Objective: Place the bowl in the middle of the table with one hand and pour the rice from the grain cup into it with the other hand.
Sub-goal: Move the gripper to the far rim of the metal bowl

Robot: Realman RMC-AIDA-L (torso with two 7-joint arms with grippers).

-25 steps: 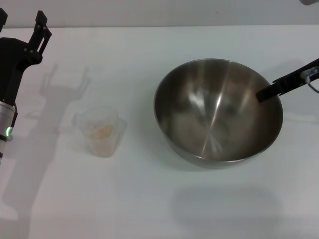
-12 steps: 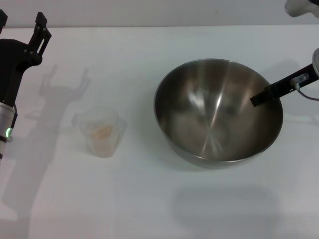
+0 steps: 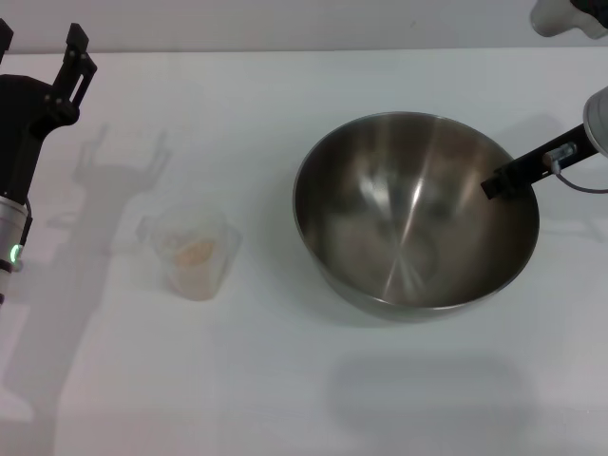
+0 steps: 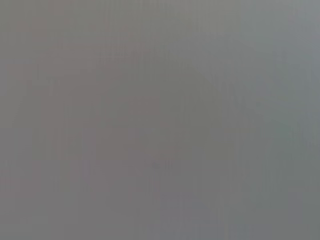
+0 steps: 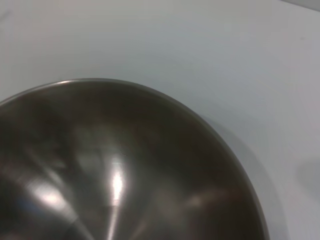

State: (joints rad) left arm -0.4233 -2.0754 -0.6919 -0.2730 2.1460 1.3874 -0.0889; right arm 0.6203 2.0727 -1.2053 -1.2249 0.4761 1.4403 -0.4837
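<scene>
The large steel bowl (image 3: pixel 415 214) stands upright on the white table (image 3: pixel 285 380), right of centre, and nothing is in it. It also fills the lower left of the right wrist view (image 5: pixel 115 175). My right gripper (image 3: pixel 501 182) reaches in from the right and sits at the bowl's right rim, partly over the inside. The small clear grain cup (image 3: pixel 193 252) stands to the left of the bowl, apart from it, with a little heap of rice (image 3: pixel 196 250) in it. My left gripper (image 3: pixel 38 46) is open and empty at the far left, well behind the cup.
The left wrist view shows only a plain grey blur. Bare table lies in front of the bowl and the cup, and between them. The table's back edge (image 3: pixel 285 49) runs along the top of the head view.
My right arm has shifted a little at the bowl's right rim and more of its wrist shows at the right edge. The bowl, the cup and the left arm have not moved.
</scene>
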